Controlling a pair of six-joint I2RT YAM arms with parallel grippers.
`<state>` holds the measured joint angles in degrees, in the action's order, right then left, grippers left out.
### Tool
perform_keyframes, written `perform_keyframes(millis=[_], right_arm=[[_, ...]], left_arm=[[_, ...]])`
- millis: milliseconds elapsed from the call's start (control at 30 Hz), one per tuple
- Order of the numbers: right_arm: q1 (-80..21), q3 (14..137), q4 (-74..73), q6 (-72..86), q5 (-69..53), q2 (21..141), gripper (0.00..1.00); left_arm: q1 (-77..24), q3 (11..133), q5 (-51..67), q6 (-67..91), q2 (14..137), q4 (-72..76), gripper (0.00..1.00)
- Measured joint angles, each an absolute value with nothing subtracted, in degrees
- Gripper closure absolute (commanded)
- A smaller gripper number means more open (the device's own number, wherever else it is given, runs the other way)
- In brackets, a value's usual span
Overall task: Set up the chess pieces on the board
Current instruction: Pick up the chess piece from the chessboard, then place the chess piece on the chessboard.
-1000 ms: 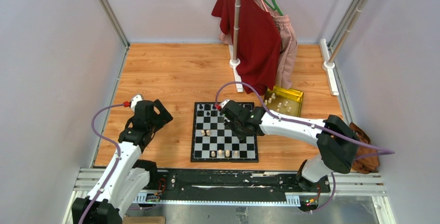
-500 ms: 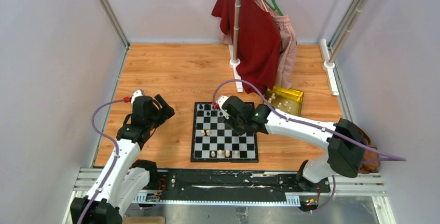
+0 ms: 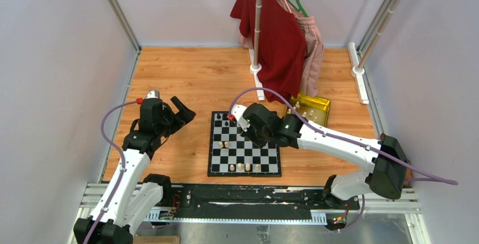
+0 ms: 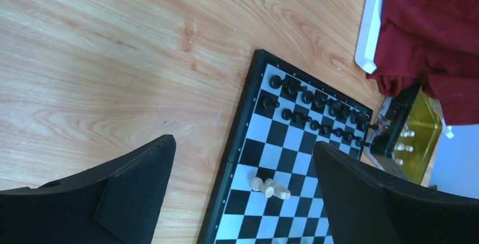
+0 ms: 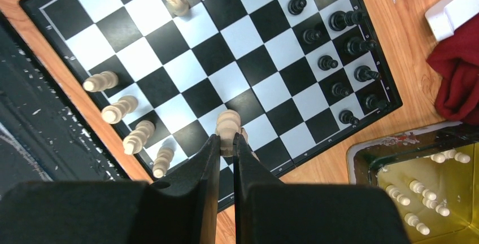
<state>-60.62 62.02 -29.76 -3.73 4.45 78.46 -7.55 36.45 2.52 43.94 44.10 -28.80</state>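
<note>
Since the earlier frame the right arm has swung left and farther out over the board (image 3: 248, 151), and the left arm has edged toward the board's far left corner. The right gripper (image 5: 227, 141) is nearly closed, pinching a pale piece (image 5: 227, 124) above the board; over which square, I cannot tell. The left gripper (image 4: 243, 148) is wide open and holds nothing. The piece looks light, hard and smooth, likely to slip or topple, so a light pinch high on its body suits it. More pale pieces wait in the tin (image 3: 322, 104).
</note>
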Motion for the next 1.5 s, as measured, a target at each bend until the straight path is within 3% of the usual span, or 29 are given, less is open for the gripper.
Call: perform_keyframes(millis=[467,1000,1500], right_arm=[[-62.1,64.7,-29.6,-3.1,-0.9,76.7,1.00],[-62.1,63.4,-33.8,11.6,12.9,81.7,1.00],[-62.1,58.3,-32.7,16.5,12.6,82.1,1.00]], left_arm=[[-7.6,37.4,12.3,45.8,44.1,-29.0,0.04],[-7.6,36.7,13.9,45.4,41.8,-29.3,0.04],[-7.6,33.8,14.4,45.0,40.8,-29.6,0.04]])
